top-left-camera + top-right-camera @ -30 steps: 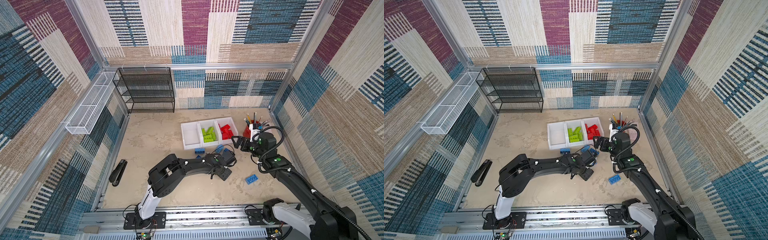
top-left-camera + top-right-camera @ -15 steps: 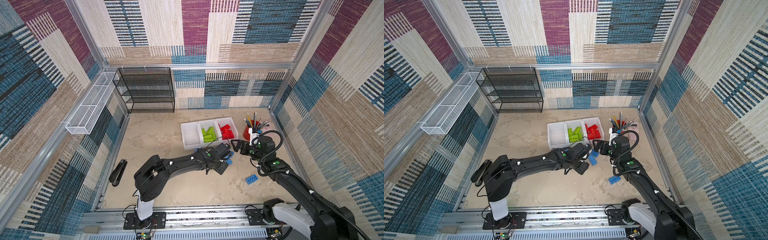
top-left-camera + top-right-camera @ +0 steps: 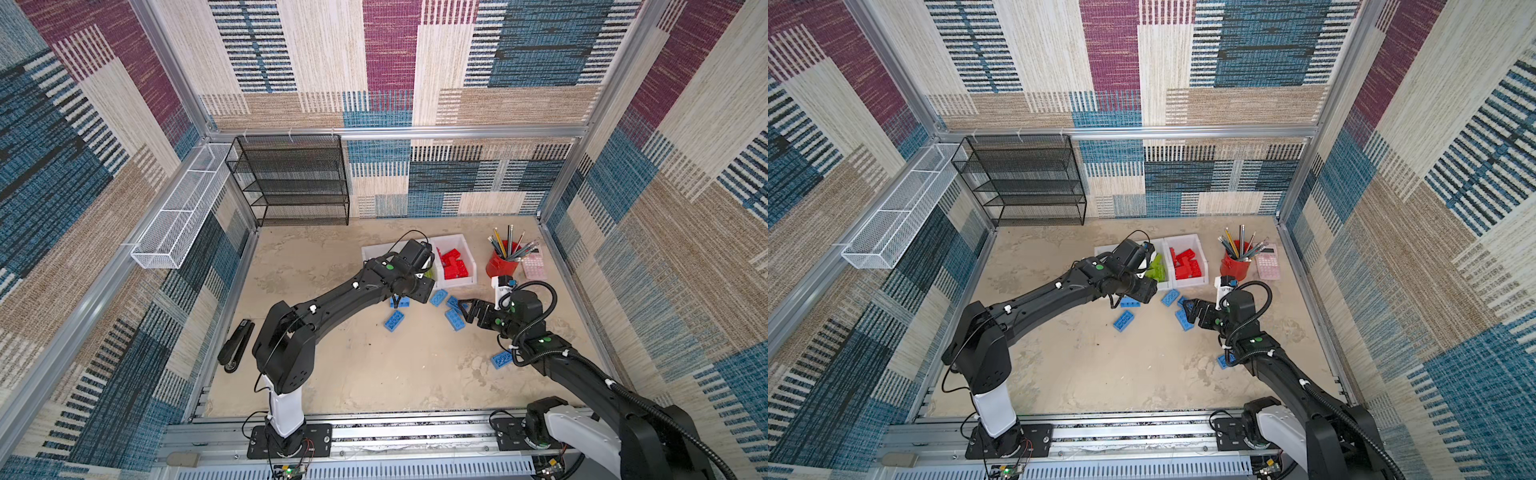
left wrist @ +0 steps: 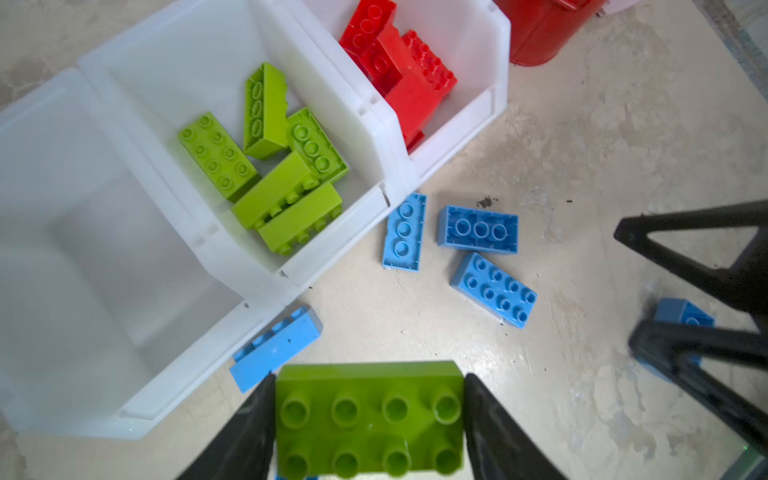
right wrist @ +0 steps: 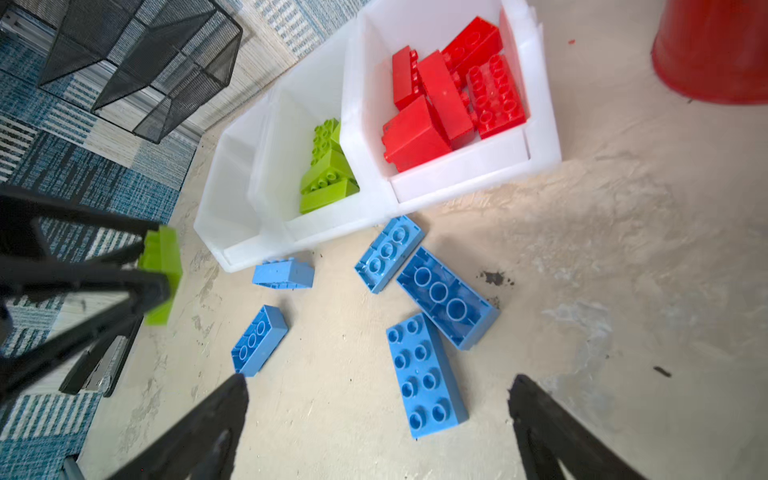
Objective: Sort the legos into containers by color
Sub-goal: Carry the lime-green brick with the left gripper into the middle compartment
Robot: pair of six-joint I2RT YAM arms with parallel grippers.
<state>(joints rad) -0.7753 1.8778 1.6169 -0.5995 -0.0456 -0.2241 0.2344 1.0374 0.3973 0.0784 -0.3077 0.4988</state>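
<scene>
My left gripper (image 4: 369, 376) is shut on a lime green lego (image 4: 370, 419), held just in front of the three joined white containers. The left container (image 4: 83, 270) is empty. The middle container (image 4: 332, 245) holds several green legos (image 4: 266, 158). The right container (image 3: 455, 284) holds several red legos (image 3: 455, 264). Several blue legos lie on the floor in front of the containers, among them one (image 3: 394, 321) and another (image 3: 501, 359). My right gripper (image 5: 378, 382) stands open over a studs-up blue lego (image 5: 424, 374), nothing between its fingers.
A red pencil cup (image 3: 503, 264) and a pink calculator (image 3: 532, 266) stand right of the containers. A black stapler (image 3: 237, 345) lies at the left wall. A black mesh shelf (image 3: 299, 183) and a white wire basket (image 3: 178, 216) are at the back left.
My left arm has carried the green lego back and leftward, up to the front of the containers. My right gripper has shifted slightly forward toward the blue legos, still open.
</scene>
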